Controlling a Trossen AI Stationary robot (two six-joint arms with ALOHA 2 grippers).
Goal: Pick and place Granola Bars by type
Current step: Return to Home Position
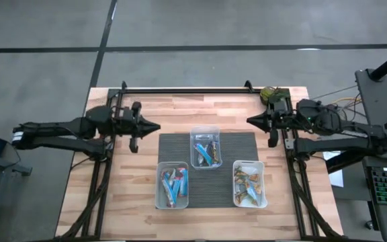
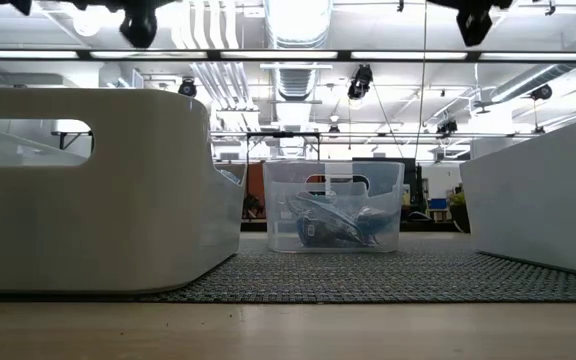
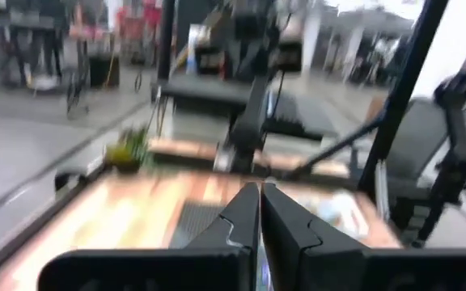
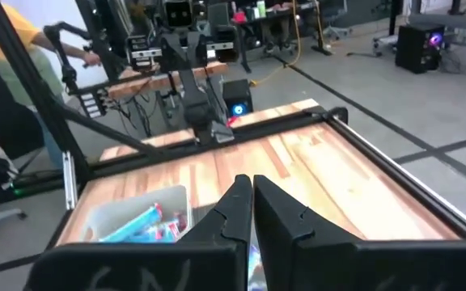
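The left end effector [image 1: 154, 126] and right end effector [image 1: 250, 121] hang pressed together, empty, near the counter's [image 1: 146, 101] side edges, and with the bars [image 1: 205, 153] in mid-counter tubs [image 1: 204, 128], probably only a mis-sorted bar could slip by.

The left arm [image 1: 59, 128] and right arm [image 1: 341, 138] are matte black, built of chunky jointed segments. Their fingers [image 4: 285, 217] are dark angular wedges with stepped inner edges.
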